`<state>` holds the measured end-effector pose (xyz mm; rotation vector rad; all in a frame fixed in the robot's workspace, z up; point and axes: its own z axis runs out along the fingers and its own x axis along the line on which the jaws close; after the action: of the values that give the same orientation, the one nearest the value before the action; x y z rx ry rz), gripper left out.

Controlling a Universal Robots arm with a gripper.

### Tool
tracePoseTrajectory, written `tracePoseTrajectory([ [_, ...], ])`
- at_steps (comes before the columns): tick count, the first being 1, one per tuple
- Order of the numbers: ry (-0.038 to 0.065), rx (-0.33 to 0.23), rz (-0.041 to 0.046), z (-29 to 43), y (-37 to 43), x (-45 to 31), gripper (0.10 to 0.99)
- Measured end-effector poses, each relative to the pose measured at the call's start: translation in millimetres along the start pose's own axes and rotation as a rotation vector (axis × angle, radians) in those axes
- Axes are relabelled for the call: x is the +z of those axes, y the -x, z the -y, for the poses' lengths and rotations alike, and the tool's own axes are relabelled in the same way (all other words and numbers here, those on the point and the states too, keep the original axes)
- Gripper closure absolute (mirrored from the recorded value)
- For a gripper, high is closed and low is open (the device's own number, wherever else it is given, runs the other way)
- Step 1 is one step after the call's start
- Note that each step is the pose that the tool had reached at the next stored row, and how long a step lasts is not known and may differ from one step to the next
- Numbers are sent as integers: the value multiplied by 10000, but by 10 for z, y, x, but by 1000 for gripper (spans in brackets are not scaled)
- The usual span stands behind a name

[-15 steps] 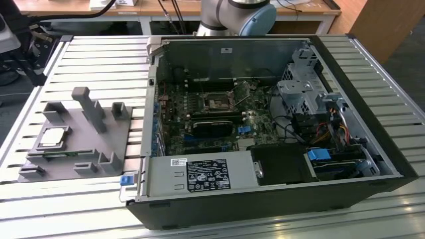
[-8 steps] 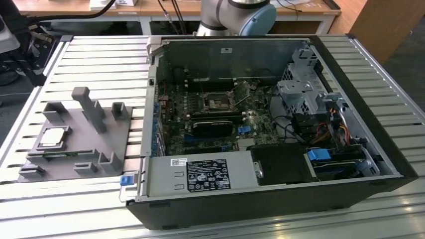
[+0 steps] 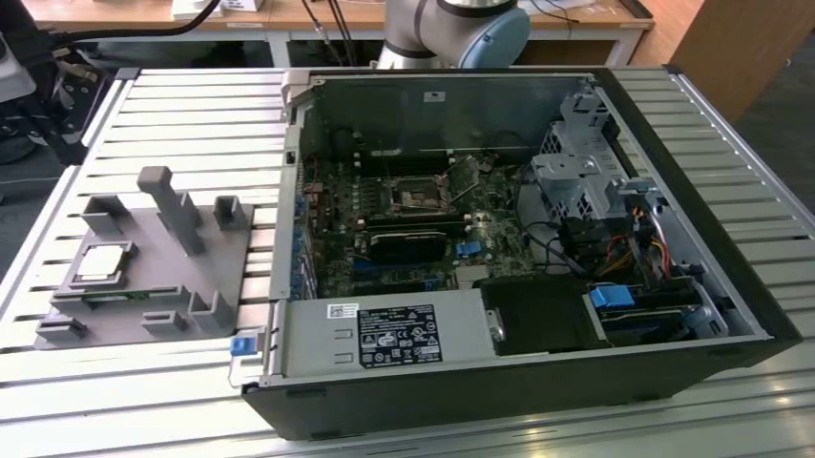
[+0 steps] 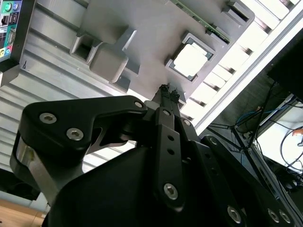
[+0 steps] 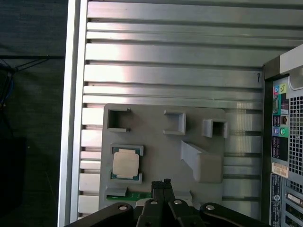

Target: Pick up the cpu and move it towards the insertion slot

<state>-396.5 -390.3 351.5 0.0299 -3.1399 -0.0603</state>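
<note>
The cpu [image 3: 102, 264], a flat silver square with a pale rim, lies in a recess of the grey holder tray [image 3: 147, 286] at the exterior view's left. It shows in both wrist views [image 4: 191, 60] [image 5: 126, 163]. My gripper [image 4: 168, 89] [image 5: 161, 182] hovers well above the tray, off to one side of the cpu. Its thin black fingertips are pressed together with nothing between them. The insertion slot [image 3: 418, 197], a silvery frame around a dark centre, sits on the motherboard inside the open computer case [image 3: 713, 286].
The tray carries upright posts [image 3: 172, 205] and square pockets [image 5: 118, 118]. It rests on a slatted aluminium table [image 3: 191, 114]. The case's walls, drive cage [image 3: 579, 172] and cables [image 3: 612, 253] surround the motherboard. The arm's base [image 3: 452, 33] stands behind the case.
</note>
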Motion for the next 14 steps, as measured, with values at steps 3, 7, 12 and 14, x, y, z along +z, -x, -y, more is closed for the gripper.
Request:
tracePoseTrajectory([
  [3,0,0,1,0,-14,3,980],
  [7,0,-1,1,-1,-53,10,980],
  [12,1,-2,2,0,-79,24,980],
  [14,0,-1,0,-1,-82,27,980],
])
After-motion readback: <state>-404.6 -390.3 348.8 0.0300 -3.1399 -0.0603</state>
